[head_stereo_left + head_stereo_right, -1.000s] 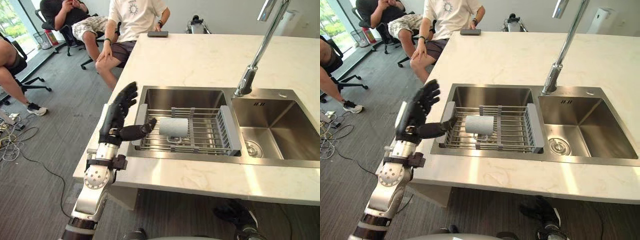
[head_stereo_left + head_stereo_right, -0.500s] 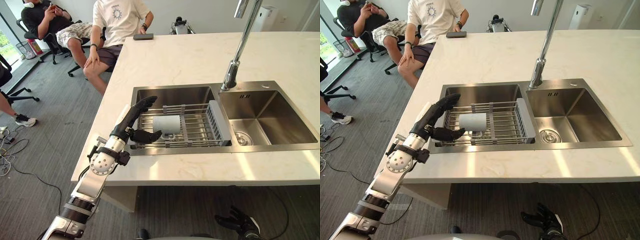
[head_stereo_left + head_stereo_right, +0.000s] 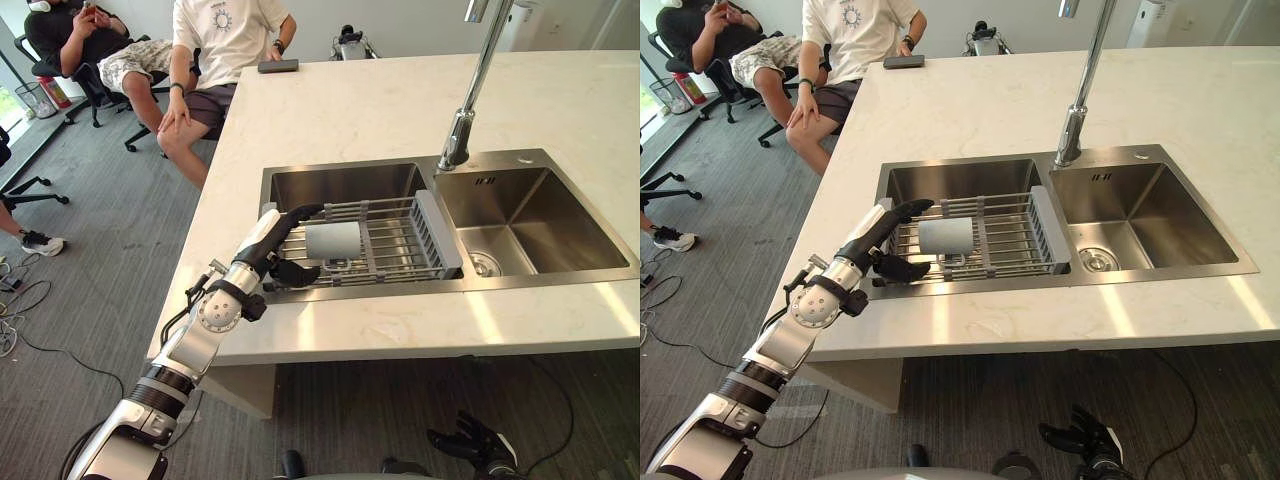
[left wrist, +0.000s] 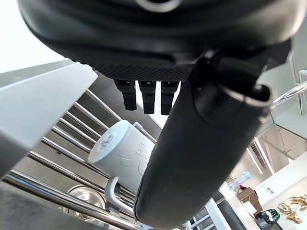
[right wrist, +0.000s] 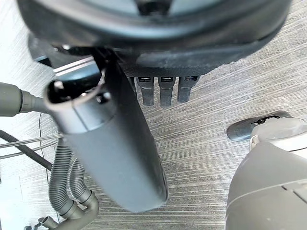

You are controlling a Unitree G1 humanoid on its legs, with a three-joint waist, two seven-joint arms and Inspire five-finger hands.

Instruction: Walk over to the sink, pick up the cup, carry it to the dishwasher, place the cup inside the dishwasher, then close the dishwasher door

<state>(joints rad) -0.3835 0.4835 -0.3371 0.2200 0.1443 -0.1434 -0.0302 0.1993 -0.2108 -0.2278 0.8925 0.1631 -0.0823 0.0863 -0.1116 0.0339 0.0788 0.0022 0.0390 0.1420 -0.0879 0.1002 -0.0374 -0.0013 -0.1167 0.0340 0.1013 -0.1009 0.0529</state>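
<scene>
A pale grey cup [image 3: 333, 240] lies on its side on a wire rack [image 3: 400, 240] across the sink's left basin [image 3: 345, 185], its handle toward the counter's front edge. My left hand [image 3: 268, 243] is open at the rack's left end. Its fingers [image 3: 300, 212] stretch along the far side of the cup's left end, and its thumb [image 3: 297, 271] points in on the near side; neither is closed on the cup. In the left wrist view the cup [image 4: 122, 153] shows just past the thumb [image 4: 192, 158]. My right hand [image 3: 470, 445] hangs open low by the floor.
A tall tap [image 3: 470, 90] stands behind the divide between the basins, and the right basin [image 3: 540, 215] holds only its drain. The pale stone counter [image 3: 400, 330] runs along the front. A dark phone [image 3: 278, 66] lies at the far edge. People sit on chairs [image 3: 215, 40] beyond the counter's left end.
The view has shifted. My left hand has dropped from the counter's left edge and reached in over the rack, so fingers and thumb now flank the cup's left end.
</scene>
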